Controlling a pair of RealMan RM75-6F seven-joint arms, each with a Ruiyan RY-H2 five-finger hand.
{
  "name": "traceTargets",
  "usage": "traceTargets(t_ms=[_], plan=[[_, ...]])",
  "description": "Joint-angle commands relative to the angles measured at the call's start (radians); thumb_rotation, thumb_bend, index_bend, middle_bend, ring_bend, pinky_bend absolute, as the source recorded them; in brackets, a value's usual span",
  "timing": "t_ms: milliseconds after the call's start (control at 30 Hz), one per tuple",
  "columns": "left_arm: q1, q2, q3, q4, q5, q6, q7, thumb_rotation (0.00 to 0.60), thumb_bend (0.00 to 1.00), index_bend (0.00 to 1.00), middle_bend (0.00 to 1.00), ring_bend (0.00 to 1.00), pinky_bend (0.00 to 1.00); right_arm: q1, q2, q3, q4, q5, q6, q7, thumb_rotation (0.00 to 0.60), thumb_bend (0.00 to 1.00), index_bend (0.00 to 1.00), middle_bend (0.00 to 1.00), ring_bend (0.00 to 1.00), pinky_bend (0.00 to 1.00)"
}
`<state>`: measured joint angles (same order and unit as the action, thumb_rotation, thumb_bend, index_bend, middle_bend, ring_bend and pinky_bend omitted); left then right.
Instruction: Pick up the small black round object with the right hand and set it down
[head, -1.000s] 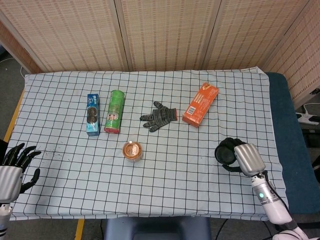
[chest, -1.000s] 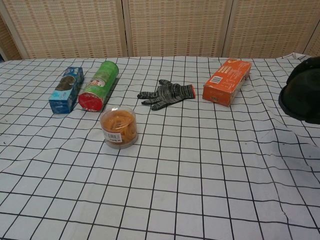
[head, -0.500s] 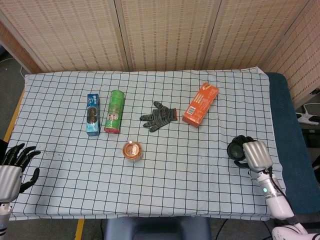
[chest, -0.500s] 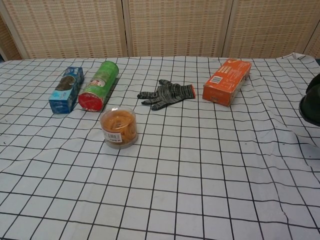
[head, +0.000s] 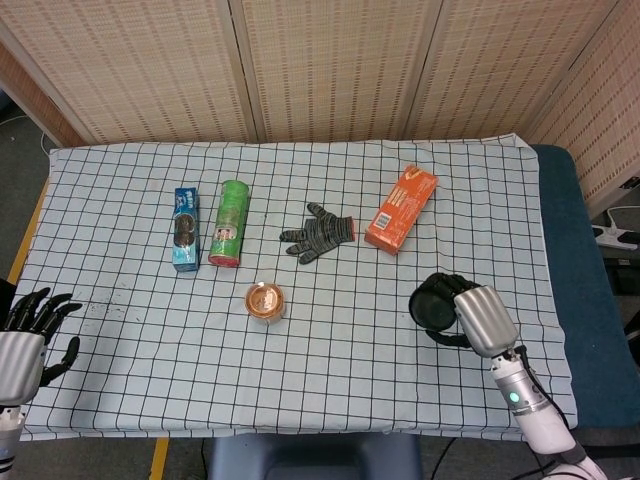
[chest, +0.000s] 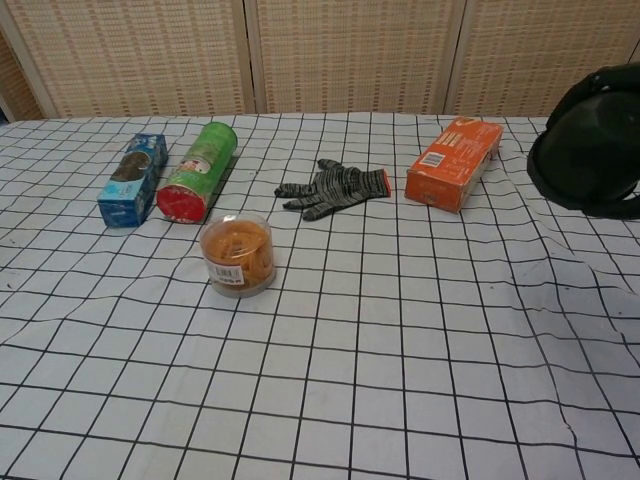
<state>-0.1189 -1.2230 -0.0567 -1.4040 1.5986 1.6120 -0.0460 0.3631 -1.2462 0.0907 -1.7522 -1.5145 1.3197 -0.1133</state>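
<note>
So the right hand (head: 480, 318) has its fingers wrapped round the black disc (head: 434, 305), holding it up off the cloth (head: 350, 380), with the disc sticking out on the side toward the middle of the table. From the chest view the disc (chest: 583, 140) hangs high at the far right edge, clearly clear of the surface.

My guess is it's light and rigid, probably a smooth plastic thing, so a bit slippery; gripping across the rim like this seems the sane way to hold it.

Beyond the hand sits the orange box (head: 400, 208), then the glove (head: 318, 233) further across. The jar (head: 265, 302), green can (head: 230, 222) and blue box (head: 185, 228) are close together. Left hand (head: 28, 330) idles at the opposite table edge, fingers spread, holding nothing.
</note>
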Motion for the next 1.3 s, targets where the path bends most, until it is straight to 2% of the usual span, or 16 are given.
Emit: traceTargets(t_ms=[33,233,333,500,733,867,967,1167,1300], plan=[[0.002,-0.001,0.000,-0.001,-0.002,0.001,0.004,0.600,0.45,0.27,0.19,0.09,0.13,-0.004,-0.010,0.004,0.062,0.061,-0.029,0.013,0.600,0.30,0.58,0.51,0.39,0.57],[-0.002,-0.003,-0.001,-0.001,-0.008,-0.012,0.012,0.600,0.45,0.27,0.19,0.09,0.13,0.001,-0.103,-0.019,0.304,0.107,-0.116,0.153,0.600,0.30,0.55,0.51,0.36,0.56],[-0.003,-0.004,0.002,-0.002,-0.006,-0.015,0.019,0.600,0.45,0.27,0.19,0.09,0.13,0.005,-0.151,-0.034,0.424,0.100,-0.145,0.199,0.600,0.30,0.51,0.50,0.31,0.51],[-0.003,-0.003,0.003,-0.005,-0.007,-0.018,0.024,0.600,0.45,0.27,0.19,0.09,0.13,0.003,-0.206,-0.053,0.542,0.055,-0.129,0.246,0.600,0.30,0.48,0.49,0.28,0.45],[-0.001,0.001,0.004,-0.010,-0.005,-0.016,0.025,0.600,0.45,0.28,0.19,0.09,0.13,-0.007,-0.267,-0.083,0.683,0.000,-0.106,0.381,0.600,0.30,0.48,0.49,0.28,0.44],[-0.001,0.001,0.004,-0.009,-0.007,-0.020,0.025,0.600,0.45,0.28,0.19,0.09,0.13,-0.007,-0.276,-0.087,0.709,-0.003,-0.112,0.398,0.600,0.30,0.48,0.48,0.27,0.43],[-0.003,0.002,0.006,-0.011,-0.009,-0.027,0.025,0.600,0.45,0.28,0.19,0.09,0.13,-0.006,-0.277,-0.097,0.733,0.007,-0.150,0.391,0.600,0.30,0.45,0.44,0.23,0.35],[-0.004,0.003,0.009,-0.015,-0.009,-0.033,0.034,0.600,0.45,0.28,0.20,0.10,0.13,-0.004,-0.244,-0.098,0.690,0.032,-0.198,0.337,0.600,0.26,0.28,0.25,0.07,0.09],[-0.003,0.005,0.008,-0.017,-0.011,-0.033,0.035,0.600,0.45,0.28,0.20,0.10,0.13,-0.007,-0.234,-0.094,0.674,0.042,-0.204,0.310,0.600,0.25,0.22,0.18,0.01,0.05]])
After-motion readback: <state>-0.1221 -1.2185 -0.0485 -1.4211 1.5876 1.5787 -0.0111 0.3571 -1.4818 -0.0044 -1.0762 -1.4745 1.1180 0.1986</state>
